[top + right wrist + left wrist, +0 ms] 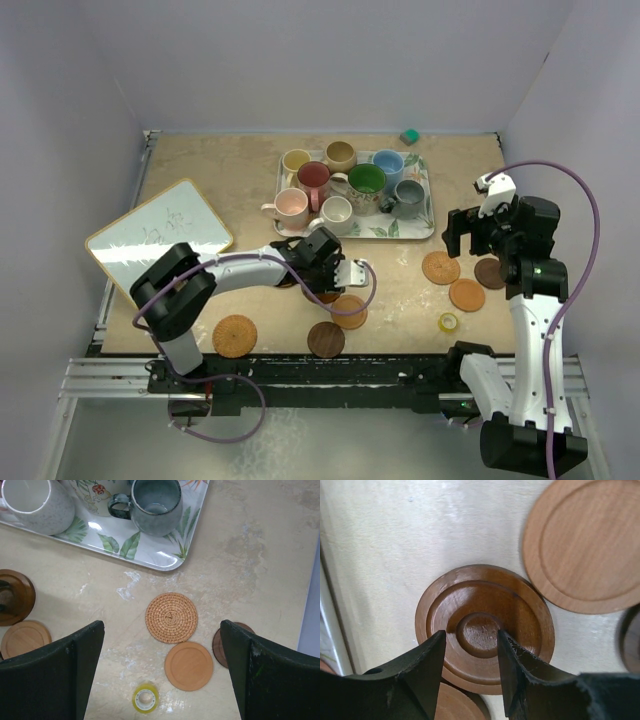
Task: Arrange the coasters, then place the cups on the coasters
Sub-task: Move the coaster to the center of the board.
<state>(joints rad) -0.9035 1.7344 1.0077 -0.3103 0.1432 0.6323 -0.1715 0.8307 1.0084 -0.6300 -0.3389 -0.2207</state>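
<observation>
My left gripper [471, 635] is open about halfway, its tips down over a dark brown ringed coaster [485, 600], one on each side of the raised middle. That coaster overlaps a light one [457, 705]. Another light coaster [585, 545] lies beside it. My right gripper [162, 645] is wide open and empty above a woven coaster [171, 617], a light wooden one [189, 665] and a dark one [218, 647] half hidden by a finger. More coasters [234, 336] [325, 340] lie near the front edge. The cups, such as the green [366, 181] and pink [290, 205], stand on the tray [415, 230].
A yellow tape roll [448, 322] lies near the right coasters. A whiteboard [160, 238] lies at the left. A small green block [409, 136] sits by the back wall. The leaf-print tray takes up the back middle of the table.
</observation>
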